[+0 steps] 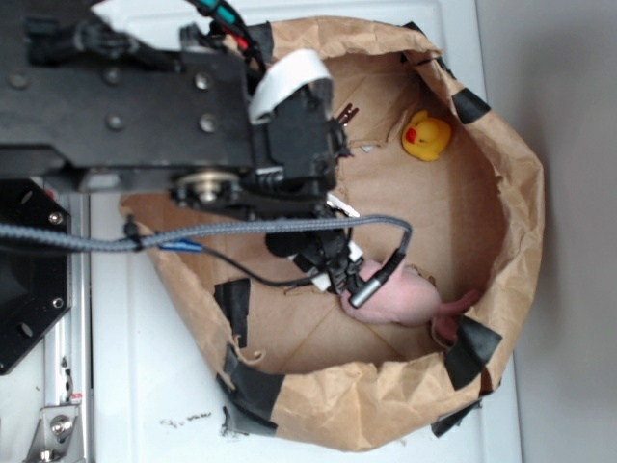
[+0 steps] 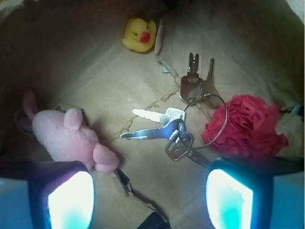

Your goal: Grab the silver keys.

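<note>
Wrist view looks down past two glowing fingers [image 2: 71, 198], spread wide apart at the bottom corners with nothing between them; the gripper [image 2: 150, 200] hangs above the brown paper floor [image 2: 95, 86] of a bag. Silver keys [image 2: 159, 126] lie flat at mid-frame, two blades pointing left, a third head just below them toward the right finger. A thin wire ring [image 2: 217, 121] links them to darker keys [image 2: 195, 83] lying farther off, blades pointing away. On the right the ring touches a red ruffled thing [image 2: 250, 126]. A pink plush [image 2: 66, 136] lies to the left, near the left finger and apart from the key tips, with bare paper between. A yellow duck [image 2: 139, 34] sits at the far edge, well apart from the keys. Bare floor shows near the keys on the left and below.

Exterior view: the arm [image 1: 193, 106] reaches into the taped paper bag [image 1: 501, 193], whose crumpled walls rise on all sides. The keys are hidden under the arm here; the duck [image 1: 426, 135] and plush [image 1: 405, 297] show.
</note>
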You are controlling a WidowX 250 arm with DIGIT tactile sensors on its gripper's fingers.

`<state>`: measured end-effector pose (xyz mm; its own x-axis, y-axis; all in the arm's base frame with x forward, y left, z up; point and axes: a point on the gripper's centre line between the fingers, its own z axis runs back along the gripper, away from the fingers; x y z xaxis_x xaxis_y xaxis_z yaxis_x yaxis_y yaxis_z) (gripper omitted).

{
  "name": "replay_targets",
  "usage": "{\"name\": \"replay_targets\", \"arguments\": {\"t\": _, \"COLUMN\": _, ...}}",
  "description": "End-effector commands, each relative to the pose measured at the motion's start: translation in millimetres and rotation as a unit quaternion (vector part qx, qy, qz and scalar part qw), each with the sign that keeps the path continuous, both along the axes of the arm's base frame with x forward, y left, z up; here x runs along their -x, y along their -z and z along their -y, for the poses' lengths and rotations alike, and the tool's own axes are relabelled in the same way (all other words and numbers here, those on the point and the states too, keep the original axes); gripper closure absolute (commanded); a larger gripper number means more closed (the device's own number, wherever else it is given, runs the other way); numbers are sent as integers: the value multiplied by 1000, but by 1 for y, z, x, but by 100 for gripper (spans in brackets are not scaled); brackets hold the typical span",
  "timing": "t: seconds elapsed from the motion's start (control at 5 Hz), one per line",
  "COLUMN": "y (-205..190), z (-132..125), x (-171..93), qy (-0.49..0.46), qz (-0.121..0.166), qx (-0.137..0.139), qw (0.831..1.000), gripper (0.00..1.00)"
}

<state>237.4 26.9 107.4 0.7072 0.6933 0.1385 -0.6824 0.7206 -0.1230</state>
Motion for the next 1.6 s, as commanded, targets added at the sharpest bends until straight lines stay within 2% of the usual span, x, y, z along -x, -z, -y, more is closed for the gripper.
{"name": "replay_targets", "arguments": {"t": 0.0, "y": -17, "z": -15, "x": -6, "qy": -18, "qz": 29, "qx": -1, "qw": 999, "gripper": 0}}
{"name": "replay_targets", "arguments": {"t": 0.4, "y": -17, "z": -15, "x": -6, "qy": -18, "qz": 29, "qx": -1, "qw": 999, "gripper": 0}}
{"name": "replay_targets", "arguments": {"t": 0.6, "y": -2, "z": -24, "x": -16, "qy": -57, "qz": 46, "qx": 8, "qw": 997, "gripper": 0}}
{"name": "replay_targets", "arguments": {"t": 0.8, "y": 3, "z": -33, "x": -20, "qy": -84, "qz": -1, "qx": 16, "qw": 996, "gripper": 0}}
{"name": "replay_targets", "arguments": {"t": 1.0, "y": -2, "z": -38, "x": -22, "qy": -83, "qz": 6, "qx": 14, "qw": 996, "gripper": 0}}
{"name": "replay_targets", "arguments": {"t": 1.2, "y": 13, "z": -46, "x": -28, "qy": -103, "qz": -14, "qx": -2, "qw": 995, "gripper": 0}}
{"name": "replay_targets", "arguments": {"t": 1.4, "y": 24, "z": -52, "x": -21, "qy": -114, "qz": -29, "qx": -8, "qw": 993, "gripper": 0}}
